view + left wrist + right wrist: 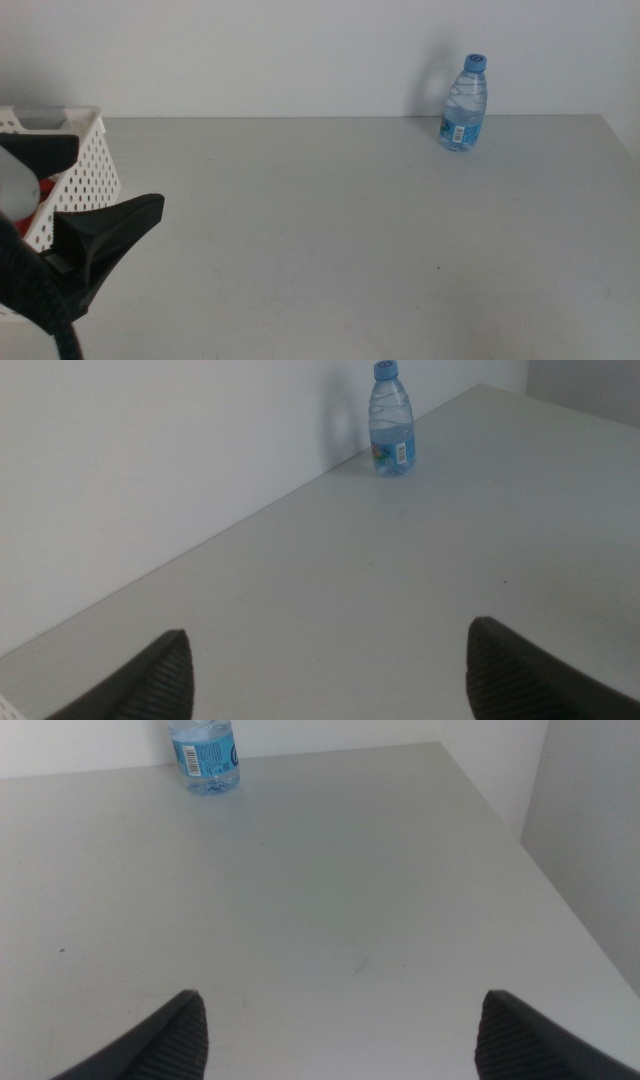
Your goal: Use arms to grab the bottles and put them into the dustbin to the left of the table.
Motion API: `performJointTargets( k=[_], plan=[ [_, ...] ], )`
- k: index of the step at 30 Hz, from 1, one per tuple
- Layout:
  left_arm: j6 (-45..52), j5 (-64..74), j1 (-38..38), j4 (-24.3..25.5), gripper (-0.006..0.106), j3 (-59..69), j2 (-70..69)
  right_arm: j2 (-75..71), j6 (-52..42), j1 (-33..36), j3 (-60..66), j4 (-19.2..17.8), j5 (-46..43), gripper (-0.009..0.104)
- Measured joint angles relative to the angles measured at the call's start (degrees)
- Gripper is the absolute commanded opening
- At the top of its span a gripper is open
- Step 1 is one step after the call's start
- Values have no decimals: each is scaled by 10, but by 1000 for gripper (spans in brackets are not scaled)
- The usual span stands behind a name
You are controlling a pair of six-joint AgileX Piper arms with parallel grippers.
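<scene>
1. Only one bottle left standing: the water bottle point(464, 103), small, clear, blue-capped, upright at the table's point(330, 230) far edge, toward the far right corner, close to the wall. Nothing else near it on the tabletop.
2. Dustbin point(75, 160) at the table's left edge, white and perforated, with something red showing inside; what it is cannot be told.
3. Left gripper point(330, 670) near the left edge, just beside the dustbin, jaws spread wide and empty, aimed across the table toward the bottle.
4. Right gripper point(340, 1035) over the right side of the table, out of the middle view, jaws likewise wide and empty, the bottle's lower half visible ahead of it in its wrist view.
5. Judged next step: reach for the water bottle. Which arm will go cannot be told from here.
6. For a good grasp: come in level and low, jaws kept wide until they straddle the body around the label, below the cap.
7. Mind the wall behind: little room beyond the bottle, so no overshoot.
8. Close gently; thin clear plastic likely to dent or squirt free.
9. Lift straight up before carrying toward the dustbin.
</scene>
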Motion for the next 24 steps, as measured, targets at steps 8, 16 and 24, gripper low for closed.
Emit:
performJointTargets(
  k=[8, 16, 24],
  plan=[
    [0, 0, 0, 0, 94, 0, 0, 0, -8, 0, 0, -39, -5, 94],
    [0, 0, 0, 0, 94, 0, 0, 110, -9, 0, -17, -36, -67, 94],
    [0, 1, 0, 0, 94, 0, 0, 349, -26, 0, -140, -115, -127, 94]
  ],
)
